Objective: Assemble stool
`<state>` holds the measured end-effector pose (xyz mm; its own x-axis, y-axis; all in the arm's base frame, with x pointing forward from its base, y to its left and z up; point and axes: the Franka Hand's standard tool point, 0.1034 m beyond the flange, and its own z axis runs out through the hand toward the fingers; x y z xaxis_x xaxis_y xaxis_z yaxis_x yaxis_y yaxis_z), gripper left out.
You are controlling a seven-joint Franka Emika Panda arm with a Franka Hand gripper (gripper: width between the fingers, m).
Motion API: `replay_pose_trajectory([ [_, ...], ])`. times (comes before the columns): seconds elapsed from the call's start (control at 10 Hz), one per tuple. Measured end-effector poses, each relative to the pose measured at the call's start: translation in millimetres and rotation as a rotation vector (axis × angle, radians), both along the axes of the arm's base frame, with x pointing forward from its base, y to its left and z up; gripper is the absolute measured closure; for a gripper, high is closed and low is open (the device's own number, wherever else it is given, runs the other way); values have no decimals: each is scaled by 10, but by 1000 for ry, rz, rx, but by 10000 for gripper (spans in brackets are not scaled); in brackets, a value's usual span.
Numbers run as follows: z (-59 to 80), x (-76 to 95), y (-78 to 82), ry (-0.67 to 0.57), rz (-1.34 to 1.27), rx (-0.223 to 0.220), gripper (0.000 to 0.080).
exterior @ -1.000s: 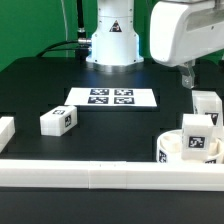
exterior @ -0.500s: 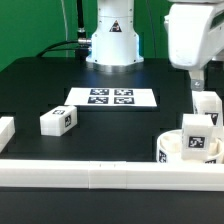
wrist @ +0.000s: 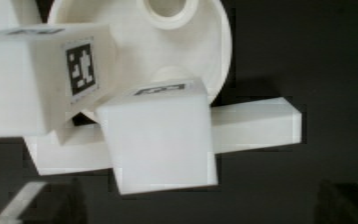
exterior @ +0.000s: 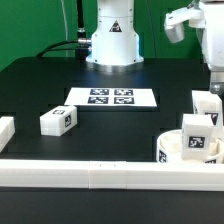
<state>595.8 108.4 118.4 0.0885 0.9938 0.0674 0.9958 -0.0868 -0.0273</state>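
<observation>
Overhead, the gripper (wrist: 185, 198) hangs above the seat (exterior: 172, 149) — jaws wide, holding nothing
One leg (exterior: 58, 120) lies well apart — near the marker board (exterior: 112, 97)

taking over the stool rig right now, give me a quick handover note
Gripper: open, empty, above the parts at the exterior view's right.
Thick round white plastic seat: on the black table, against the front white rail.
First white block leg: upright at the seat, on it or beside it, cannot tell.
Second leg: just behind.
Third leg: alone, near the marker board.
Done: no leg clearly joined.
Left: fit all three legs.
</observation>
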Motion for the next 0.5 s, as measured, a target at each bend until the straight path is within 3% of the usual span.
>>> replay_pose_trajectory([
  [0.3, -24, 12, 5, -6, 130, 4, 150],
  [0.5, -23, 136, -16, -10, 120, 9, 150],
])
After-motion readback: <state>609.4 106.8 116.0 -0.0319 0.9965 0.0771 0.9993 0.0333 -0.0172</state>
